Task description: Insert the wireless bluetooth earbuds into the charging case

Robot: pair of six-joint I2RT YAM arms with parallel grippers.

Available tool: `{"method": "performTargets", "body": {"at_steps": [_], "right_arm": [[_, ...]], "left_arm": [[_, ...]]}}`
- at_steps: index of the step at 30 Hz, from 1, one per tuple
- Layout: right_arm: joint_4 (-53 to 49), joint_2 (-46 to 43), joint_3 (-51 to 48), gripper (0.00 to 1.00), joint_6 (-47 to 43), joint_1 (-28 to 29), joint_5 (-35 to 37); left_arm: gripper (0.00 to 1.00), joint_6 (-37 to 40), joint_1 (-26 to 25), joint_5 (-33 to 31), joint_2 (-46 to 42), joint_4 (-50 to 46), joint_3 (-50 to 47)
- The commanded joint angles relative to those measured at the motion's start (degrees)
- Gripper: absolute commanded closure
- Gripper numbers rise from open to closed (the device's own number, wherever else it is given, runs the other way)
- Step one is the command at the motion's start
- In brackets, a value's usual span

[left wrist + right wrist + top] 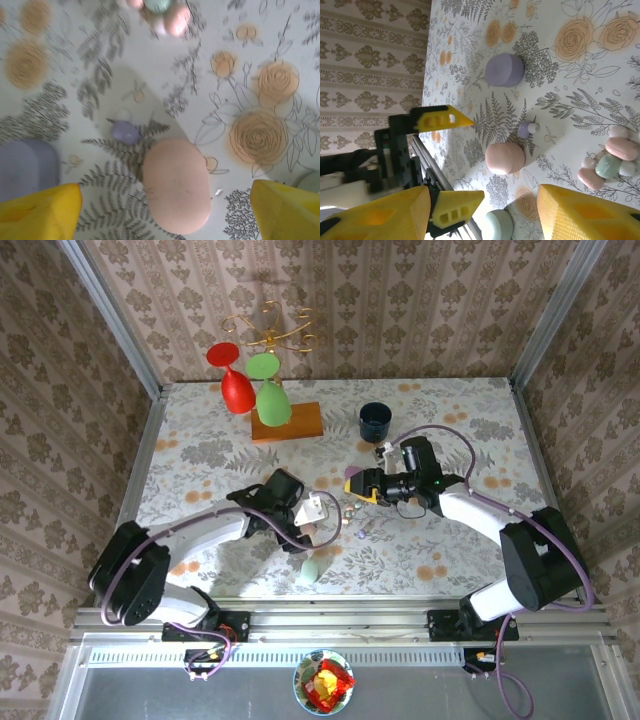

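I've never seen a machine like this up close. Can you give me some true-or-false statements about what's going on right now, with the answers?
1. The pink case lies just beyond the fingertips of the left end effector, which stand apart. True.
2. The lavender earbud sits inside the pink case. False: it lies on the table beside the case.
3. The right end effector grips the mint case. False: its fingers are apart with nothing between them, and the mint case lies on the table.
4. Several earbuds lie loose in a small cluster. True.
5. The dark cup has tipped over. False: it stands upright.
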Motion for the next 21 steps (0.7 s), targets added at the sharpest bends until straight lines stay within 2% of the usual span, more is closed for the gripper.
{"method": "performTargets", "body": {"at_steps": [1, 10, 15, 19, 21], "right_arm": [[-1.7, 0.3, 2.0, 0.4, -1.2, -0.2, 1.2], [-2.5, -1.0, 1.0, 0.4, -1.3, -0.5, 2.0], [-2.5, -1.1, 0.9, 0.4, -1.2, -0.6, 2.1], [-3.3, -1.5, 1.0, 0.4, -1.6, -0.7, 2.0], [-3.4, -1.6, 0.7, 0.4, -1.6, -0.9, 2.1]], "left_arm": [[0.13, 1.0, -0.5, -0.6, 2.9, -2.5, 2.1], [0.24, 2.2, -0.2, -1.7, 7.9, -0.7, 2.5], [0.42, 1.9, 0.1, -1.4, 8.6, -0.1, 2.1], [0.63, 1.6, 0.3, -0.6, 7.2, 0.6, 1.3], [0.64, 1.6, 0.4, -0.7, 6.3, 0.9, 1.0]]}}
